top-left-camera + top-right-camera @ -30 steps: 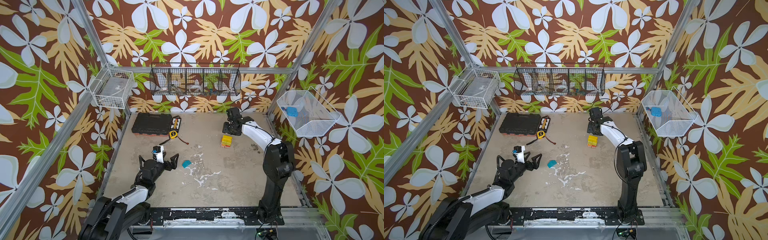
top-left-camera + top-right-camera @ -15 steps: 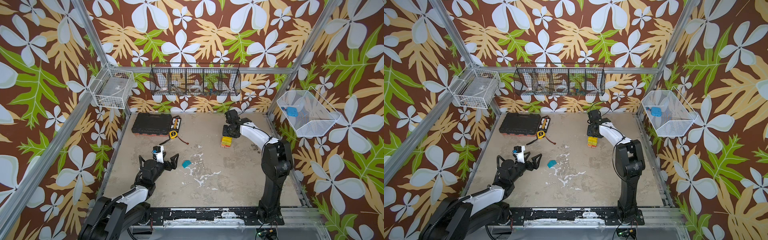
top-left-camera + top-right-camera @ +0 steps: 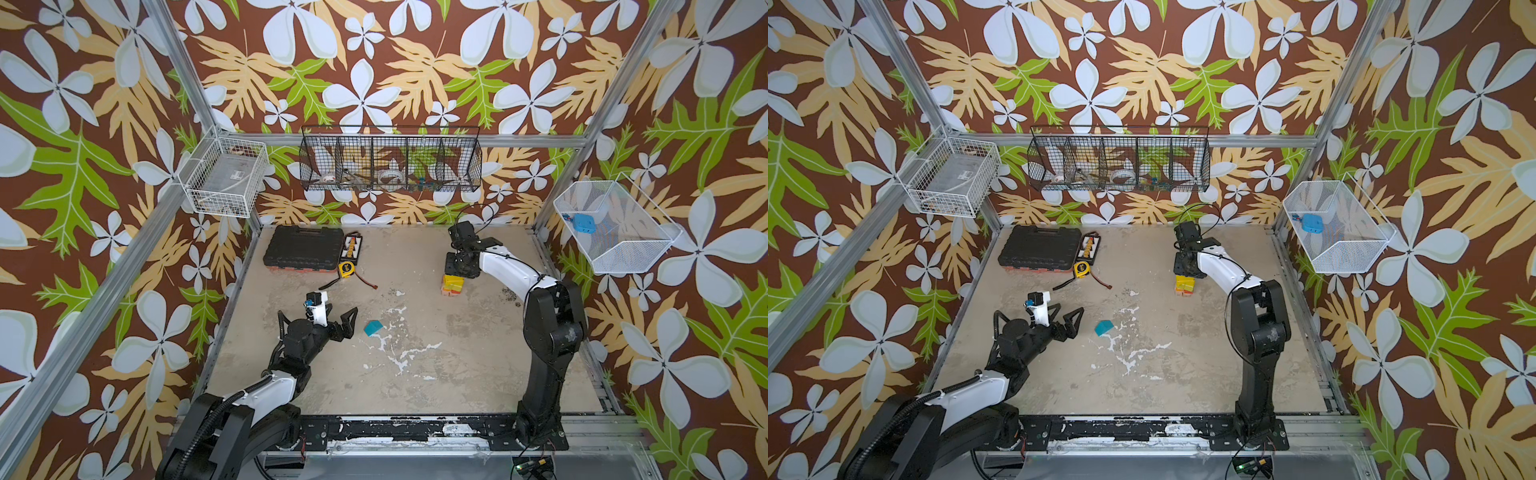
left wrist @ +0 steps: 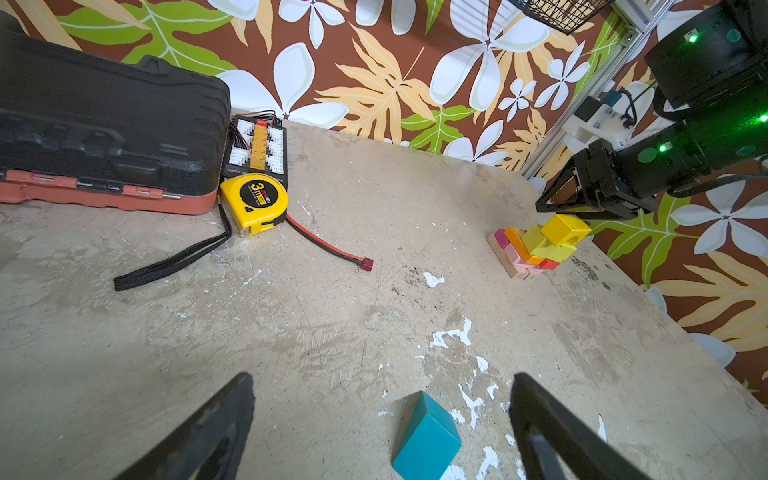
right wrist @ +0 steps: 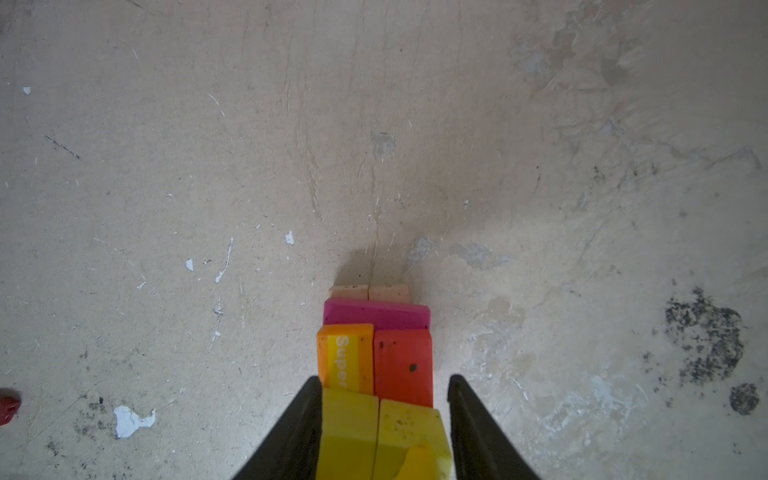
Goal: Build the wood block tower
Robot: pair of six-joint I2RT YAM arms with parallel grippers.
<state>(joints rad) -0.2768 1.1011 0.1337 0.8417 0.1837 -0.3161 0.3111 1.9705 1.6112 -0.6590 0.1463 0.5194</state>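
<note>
Orange block (image 5: 345, 357) reads "Super"; yellow tape measure (image 4: 254, 199) shows "3".

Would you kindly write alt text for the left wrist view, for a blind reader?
A teal block lies on the worn table, framed by the wide-open fingers of the left hand. Farther off, the right hand is at the top of a small pink, orange and yellow tower; a black tool case and yellow tape measure sit by the wall.

Small upright tower (image 3: 452, 285) of tan, pink, orange and yellow blocks, upper right of centre, lone teal block (image 3: 372, 327) lying flat, centre
</note>
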